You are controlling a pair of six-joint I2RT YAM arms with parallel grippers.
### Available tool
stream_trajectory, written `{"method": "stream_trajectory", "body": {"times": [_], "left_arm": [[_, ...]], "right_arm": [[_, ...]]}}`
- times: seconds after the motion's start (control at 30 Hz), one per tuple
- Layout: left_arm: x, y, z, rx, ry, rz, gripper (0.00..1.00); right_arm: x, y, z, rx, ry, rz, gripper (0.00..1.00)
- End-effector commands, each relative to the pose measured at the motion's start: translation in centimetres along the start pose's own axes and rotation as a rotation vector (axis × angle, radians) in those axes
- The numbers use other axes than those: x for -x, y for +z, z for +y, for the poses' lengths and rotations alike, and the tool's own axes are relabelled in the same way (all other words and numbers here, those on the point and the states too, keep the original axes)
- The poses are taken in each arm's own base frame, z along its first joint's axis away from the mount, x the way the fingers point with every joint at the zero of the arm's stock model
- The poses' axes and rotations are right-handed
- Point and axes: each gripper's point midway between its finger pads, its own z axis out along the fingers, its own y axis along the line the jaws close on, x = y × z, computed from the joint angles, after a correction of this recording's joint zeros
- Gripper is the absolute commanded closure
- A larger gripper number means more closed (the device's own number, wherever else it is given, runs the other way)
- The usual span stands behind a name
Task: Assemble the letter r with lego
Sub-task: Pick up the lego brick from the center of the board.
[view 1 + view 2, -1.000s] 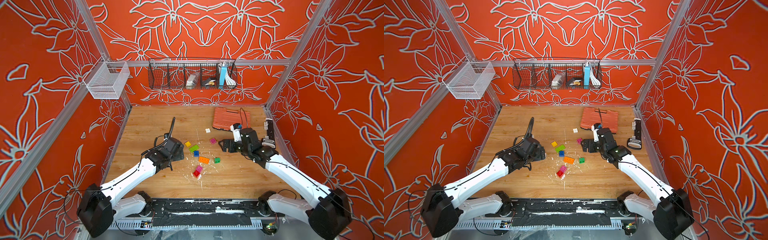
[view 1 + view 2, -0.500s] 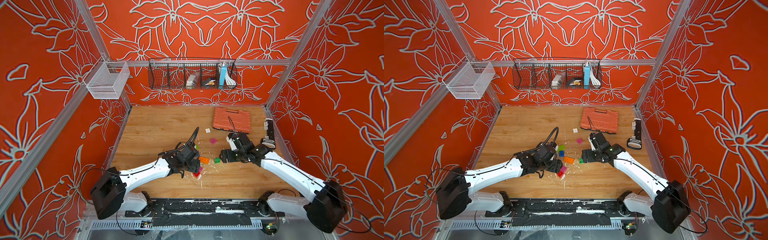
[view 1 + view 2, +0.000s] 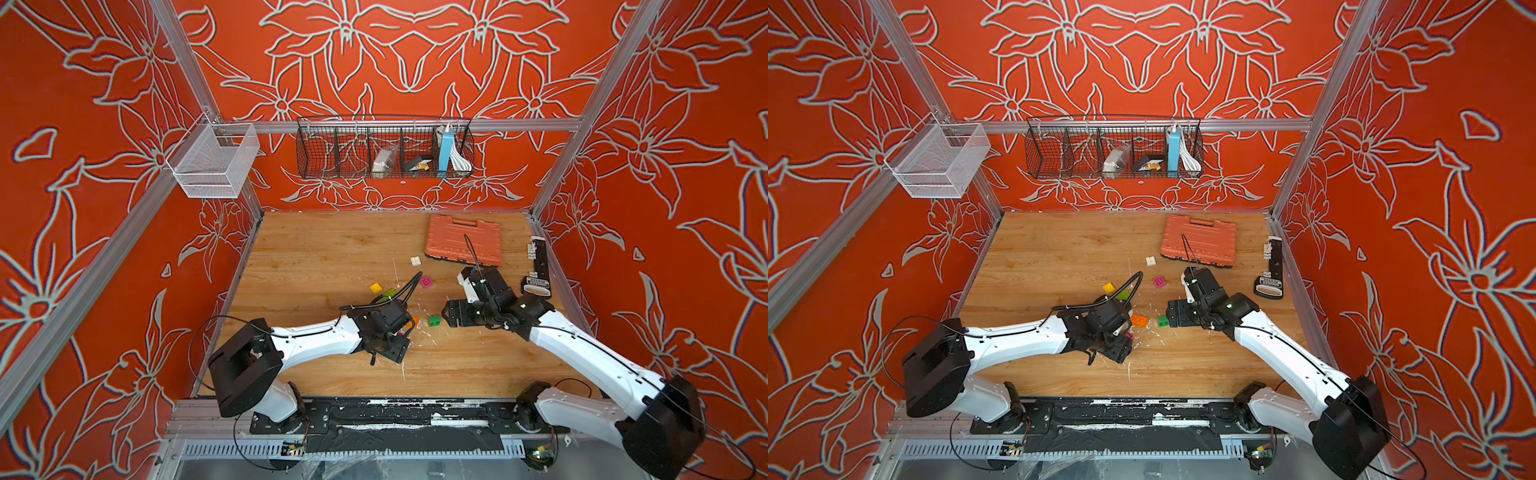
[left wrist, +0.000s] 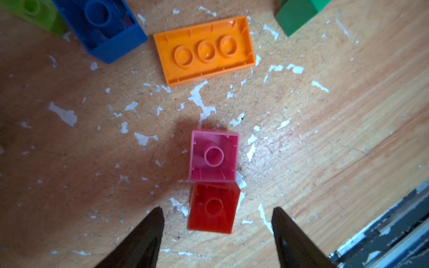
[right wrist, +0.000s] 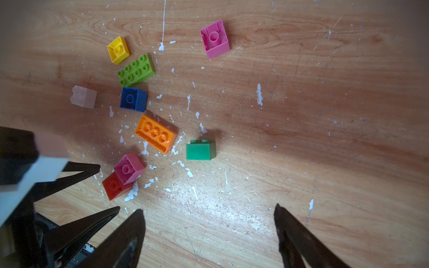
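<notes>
The lego lies loose on the wooden floor. In the left wrist view a red brick (image 4: 212,208) sits between the open fingers of my left gripper (image 4: 217,210), untouched, with a pink brick (image 4: 213,156) against it, both hollow side up. Beyond them lie an orange brick (image 4: 204,50), a blue brick (image 4: 104,30) and a green brick (image 5: 200,150). My right gripper (image 5: 208,207) hangs open over bare wood near the green brick (image 3: 434,320). Yellow (image 5: 118,50), lime (image 5: 136,69), white (image 5: 83,96) and magenta (image 5: 214,38) bricks lie farther off.
A large orange ribbed case (image 3: 463,239) lies at the back right. A black tool (image 3: 538,270) rests along the right wall. A black wire basket (image 3: 384,147) and a white mesh basket (image 3: 214,162) hang on the walls above the floor.
My left arm has swung right over the pink and red bricks and its jaws have narrowed. My right gripper has come forward and down beside the green brick, narrowing slightly.
</notes>
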Motion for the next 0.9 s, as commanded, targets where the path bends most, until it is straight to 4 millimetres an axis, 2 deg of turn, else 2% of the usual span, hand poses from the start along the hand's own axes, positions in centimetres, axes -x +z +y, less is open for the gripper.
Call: {"method": "stream_trajectory", "body": {"times": [0.0, 0.1, 0.53, 0.73, 0.87], "left_arm": [[-0.2, 0.3, 0.1, 0.026, 0.046, 0.036, 0.27], [-0.2, 0.9, 0.2, 0.042, 0.063, 0.056, 0.3], [-0.6, 2.3, -0.3, 0.043, 0.097, 0.109, 0.54], [-1.1, 2.3, -0.3, 0.049, 0.096, 0.122, 0.67], [-0.6, 1.0, -0.5, 0.045, 0.083, 0.09, 0.79]], "right_arm": [[-0.8, -0.3, -0.8, -0.036, -0.011, 0.009, 0.11], [-0.8, -0.3, -0.9, -0.04, -0.011, 0.008, 0.12], [-1.0, -0.5, -1.0, -0.038, -0.006, 0.008, 0.13], [-1.0, -0.7, -1.0, -0.036, 0.002, -0.001, 0.14], [-0.6, -1.4, -0.9, -0.035, 0.003, -0.033, 0.16]]}}
